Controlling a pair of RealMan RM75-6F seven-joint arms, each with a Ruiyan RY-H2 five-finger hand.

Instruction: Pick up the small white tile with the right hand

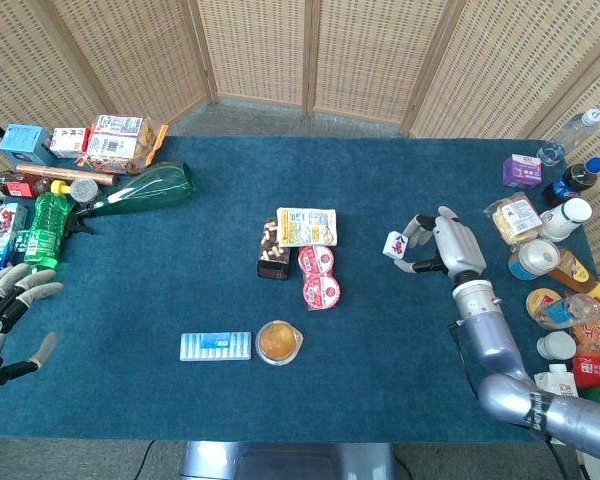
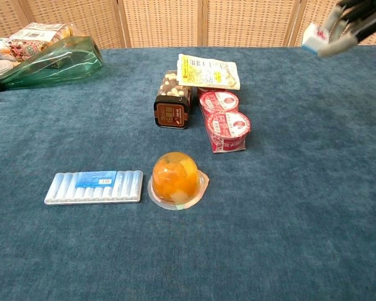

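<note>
Small white tile (image 1: 395,243) pinched at fingertips of right hand (image 1: 446,245) in head view, right of twin red-lidded cups (image 1: 318,277). Left hand (image 1: 5,312) at table's (image 1: 160,300) left edge, fingers spread, holding nothing.

Chest view: tile (image 2: 313,37) held in right hand (image 2: 353,19), clear above blue cloth, near frame's top right. Left hand out of frame.

One white tile (image 1: 394,243), two red-lidded cups (image 1: 316,276), one jelly cup (image 1: 279,341), one green glass bottle (image 1: 143,189).

Matt blue cloth table (image 1: 180,300), glossy green bottle (image 1: 145,188)
</note>
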